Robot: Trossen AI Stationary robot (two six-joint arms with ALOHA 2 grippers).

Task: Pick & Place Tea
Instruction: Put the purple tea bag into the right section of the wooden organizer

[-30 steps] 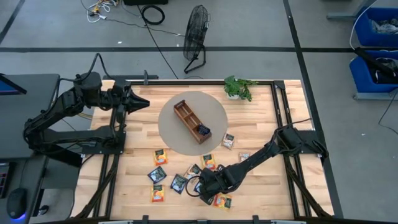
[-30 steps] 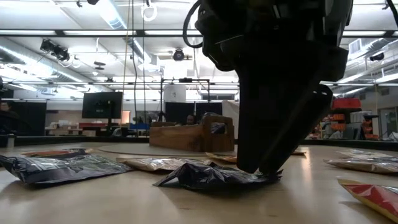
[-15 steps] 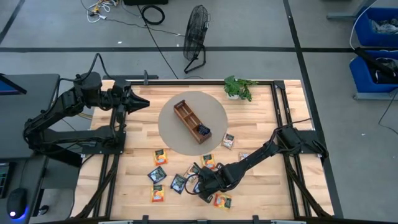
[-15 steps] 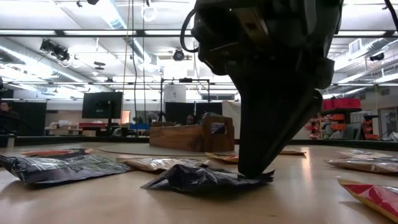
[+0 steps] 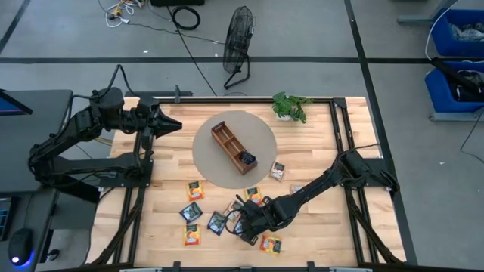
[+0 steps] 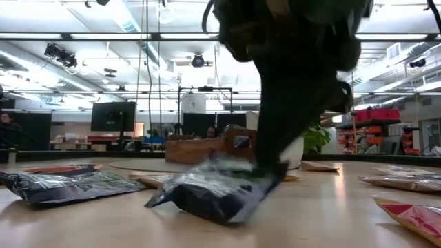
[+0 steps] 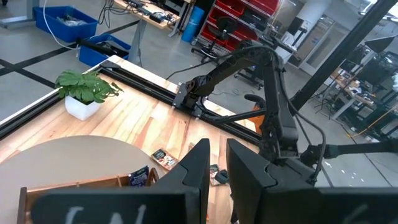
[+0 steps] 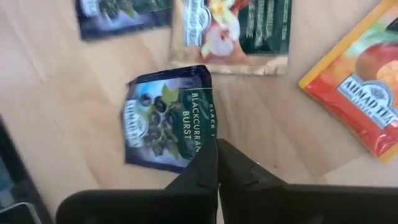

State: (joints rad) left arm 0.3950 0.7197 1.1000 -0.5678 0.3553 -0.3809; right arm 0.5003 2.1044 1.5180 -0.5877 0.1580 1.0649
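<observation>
A dark blue tea sachet [image 8: 169, 121], printed with blackcurrants, is gripped by one edge in the closed jaws of the right gripper [image 8: 216, 148], low in the frame of the high view, slightly left of centre. In the low view the sachet [image 6: 213, 187] is seen tilted, one end raised off the worktop [image 6: 331, 213] beneath the dark gripper [image 6: 272, 162].

Other sachets are scattered just beside it: a pale beige one [image 8: 233, 31] and an orange-red one [image 8: 360, 87] in the right wrist view, and further orange and dark blue packets [image 5: 193, 215] spread along the lower part of the worktop [image 5: 318, 147] in the high view. One more dark sachet [image 5: 248, 158] is lodged in the end compartment of a brown wooden tray [image 5: 227, 142], which is set diagonally on a round grey mat [image 5: 261, 125] at the centre of the frame. A small green plant [image 5: 290, 106] is placed at the upper right of the worktop.

The left gripper [image 5: 170, 125] is held well apart, at the upper left of the high view, pointed toward the mat; its jaws are shown nearly closed, a narrow gap between them, with nothing held.

On the floor beyond the worktop, a black fan [image 5: 238, 41] is seen at the top centre.
</observation>
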